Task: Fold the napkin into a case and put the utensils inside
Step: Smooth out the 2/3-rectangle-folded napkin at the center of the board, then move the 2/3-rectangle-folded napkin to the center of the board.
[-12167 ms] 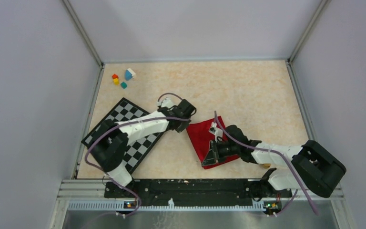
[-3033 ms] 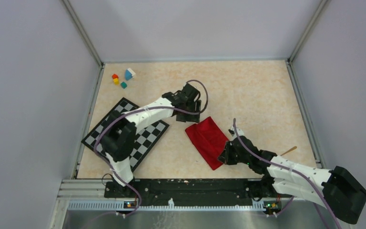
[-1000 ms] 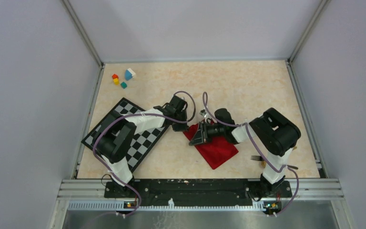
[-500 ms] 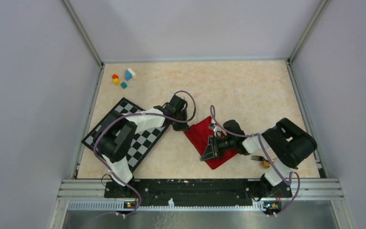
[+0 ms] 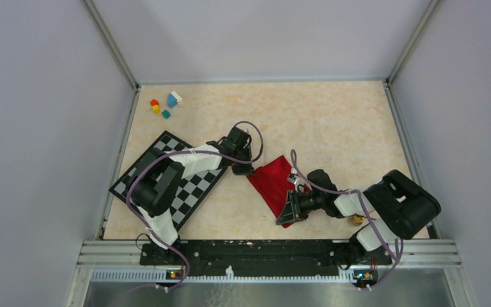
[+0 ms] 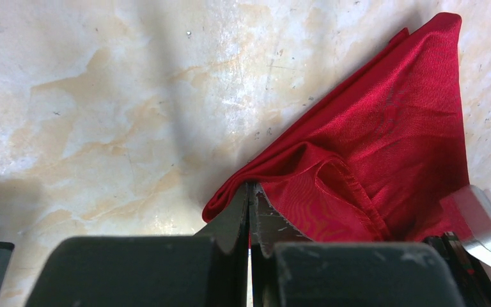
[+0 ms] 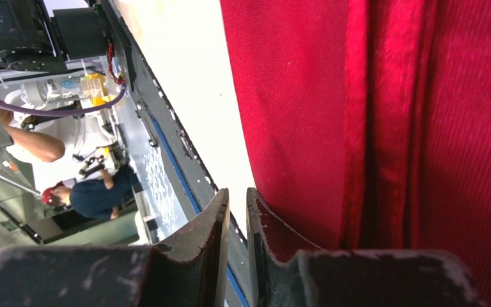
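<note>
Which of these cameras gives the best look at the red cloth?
The top external view: only it shows almost the whole napkin, a folded oblong on the table. The left wrist view shows one folded corner close up; the right wrist view shows just a strip of red folds filling its right side.

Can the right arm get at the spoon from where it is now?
Probably not directly. The spoon lies tucked against the right arm, under its own links, while the right gripper sits at the napkin's near end; it would have to fold back first.

One napkin (image 5: 272, 182), one checkered mat (image 5: 166, 147), four small blocks (image 5: 165, 114).
</note>
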Action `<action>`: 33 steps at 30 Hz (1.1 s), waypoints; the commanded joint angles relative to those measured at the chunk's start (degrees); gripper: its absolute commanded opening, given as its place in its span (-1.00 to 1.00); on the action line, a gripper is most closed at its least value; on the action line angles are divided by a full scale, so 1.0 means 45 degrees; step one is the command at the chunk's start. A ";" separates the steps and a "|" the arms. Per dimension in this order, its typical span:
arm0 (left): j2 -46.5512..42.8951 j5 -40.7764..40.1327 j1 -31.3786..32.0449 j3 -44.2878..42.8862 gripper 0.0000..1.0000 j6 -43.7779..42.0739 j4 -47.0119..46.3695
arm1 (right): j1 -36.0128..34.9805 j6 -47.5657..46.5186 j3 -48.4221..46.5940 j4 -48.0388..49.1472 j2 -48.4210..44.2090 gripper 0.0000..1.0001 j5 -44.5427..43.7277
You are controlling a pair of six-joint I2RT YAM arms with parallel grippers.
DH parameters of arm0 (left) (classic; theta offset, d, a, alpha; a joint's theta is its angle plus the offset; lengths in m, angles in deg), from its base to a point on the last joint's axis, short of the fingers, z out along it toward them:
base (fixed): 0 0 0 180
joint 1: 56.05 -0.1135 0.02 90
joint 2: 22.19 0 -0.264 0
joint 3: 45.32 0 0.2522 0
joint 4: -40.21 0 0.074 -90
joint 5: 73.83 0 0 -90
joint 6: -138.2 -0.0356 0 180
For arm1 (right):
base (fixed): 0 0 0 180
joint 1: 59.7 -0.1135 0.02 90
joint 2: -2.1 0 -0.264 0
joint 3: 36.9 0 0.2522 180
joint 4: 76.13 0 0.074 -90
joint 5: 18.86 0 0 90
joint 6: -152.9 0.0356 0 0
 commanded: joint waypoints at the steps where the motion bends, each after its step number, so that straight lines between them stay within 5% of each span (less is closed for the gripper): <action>1: 0.0844 -0.0739 -0.0059 0.0041 -1.00 -0.0526 0.0338 | 0.0117 -0.0480 0.0160 -0.1770 -0.1922 -0.67 -0.1051; 11: 0.1321 -0.0484 -0.0082 -0.0451 -1.00 -0.1035 0.0178 | 0.0710 -0.0470 0.0515 -0.0813 -0.0577 -0.65 -0.2149; 23: 0.3628 -0.1161 -0.0367 -0.4463 -0.97 -0.2990 0.1655 | 0.0211 0.1447 -0.1536 0.1989 0.1646 -0.65 -0.2439; 27: 0.3322 -0.1345 -0.0467 -0.5771 -0.46 -0.3977 0.2638 | -0.0224 0.1661 -0.2838 0.1238 0.1280 -0.56 -0.1830; 33: 0.0781 0.1202 -0.0436 -0.5753 0.49 -0.3981 0.3201 | 0.2236 -0.0885 -0.3247 -0.4958 -0.3183 -0.04 -0.2605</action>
